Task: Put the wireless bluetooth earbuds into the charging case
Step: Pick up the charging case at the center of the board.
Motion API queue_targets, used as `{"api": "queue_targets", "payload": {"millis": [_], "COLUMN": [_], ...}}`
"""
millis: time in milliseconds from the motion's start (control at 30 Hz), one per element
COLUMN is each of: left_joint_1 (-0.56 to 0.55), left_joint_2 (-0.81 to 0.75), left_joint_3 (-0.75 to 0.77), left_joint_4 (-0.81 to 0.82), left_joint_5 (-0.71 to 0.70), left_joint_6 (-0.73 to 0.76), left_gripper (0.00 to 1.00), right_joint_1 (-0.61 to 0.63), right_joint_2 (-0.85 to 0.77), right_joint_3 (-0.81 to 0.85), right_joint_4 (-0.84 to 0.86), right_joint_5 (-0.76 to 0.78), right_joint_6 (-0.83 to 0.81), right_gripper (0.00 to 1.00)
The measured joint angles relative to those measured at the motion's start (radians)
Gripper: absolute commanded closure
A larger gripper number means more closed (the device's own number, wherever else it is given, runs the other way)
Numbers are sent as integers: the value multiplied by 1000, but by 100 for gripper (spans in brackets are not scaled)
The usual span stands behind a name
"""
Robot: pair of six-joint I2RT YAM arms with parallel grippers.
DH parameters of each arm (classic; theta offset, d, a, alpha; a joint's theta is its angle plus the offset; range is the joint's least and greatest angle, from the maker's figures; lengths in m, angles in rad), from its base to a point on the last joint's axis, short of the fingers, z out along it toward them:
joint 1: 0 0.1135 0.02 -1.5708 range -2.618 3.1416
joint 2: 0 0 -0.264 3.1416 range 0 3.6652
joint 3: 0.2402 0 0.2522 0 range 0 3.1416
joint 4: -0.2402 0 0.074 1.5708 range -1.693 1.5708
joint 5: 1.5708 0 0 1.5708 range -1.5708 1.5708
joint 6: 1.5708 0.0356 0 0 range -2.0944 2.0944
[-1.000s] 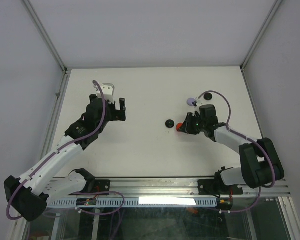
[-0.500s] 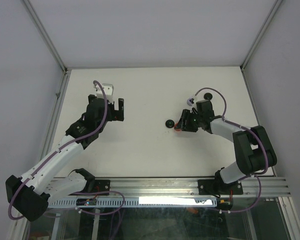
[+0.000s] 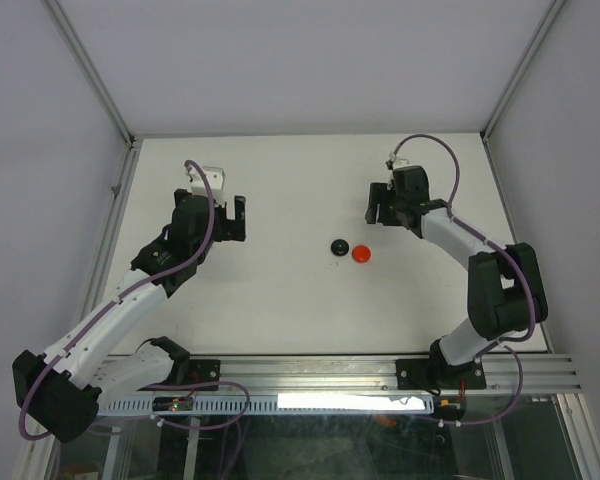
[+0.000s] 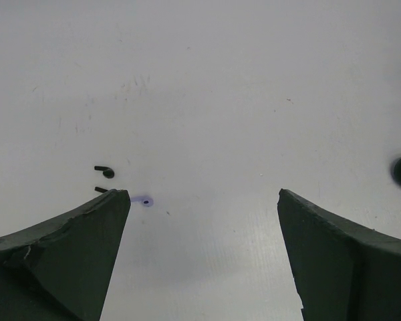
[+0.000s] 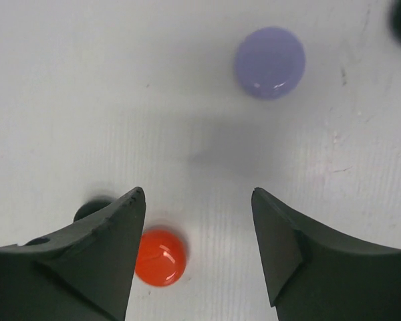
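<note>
Step in hand: by my reckoning the reach-and-line-up stage. Nothing is held and nothing sits in a case yet.
Left gripper: jaws spread wide and empty, well above the left half of the worktop, toward the far edge.
Right gripper: jaws apart as well, holding nothing, over the right half toward the far edge.
Earbuds: a tiny black bit and a second black bit lie on the bare surface just by the left gripper's left finger. I take them for the earbuds, though they are too small to be sure.
Charging case: I can't say for certain. A lavender round piece lies straight ahead of the right gripper and is my best guess. A red round piece and a black round piece lie near each other around the middle of the worktop.
Next move: I'd expect the right gripper to go down to the lavender round piece, the left one staying put. Something that small calls for fine aim.
</note>
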Motion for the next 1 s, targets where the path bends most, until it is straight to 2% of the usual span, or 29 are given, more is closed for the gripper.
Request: {"api": "queue_targets", "payload": {"millis": [200, 667, 800, 1000], "left_joint_1": [5, 7, 9, 13], "left_joint_2": [2, 18, 21, 23], "left_joint_3": [-6, -6, -6, -6], "left_joint_4": [0, -1, -2, -2], "left_joint_5": [1, 0, 0, 3], "left_joint_6": [2, 4, 5, 4], "left_gripper": [4, 4, 4, 5], "right_joint_1": [-28, -56, -56, -56], "right_joint_2": [143, 415, 454, 469], "right_joint_3": [94, 311, 343, 360], "right_joint_4": [27, 48, 43, 39], "right_joint_5": [110, 156, 187, 200], "right_joint_6": [3, 13, 30, 35], "right_gripper": [32, 29, 36, 54]}}
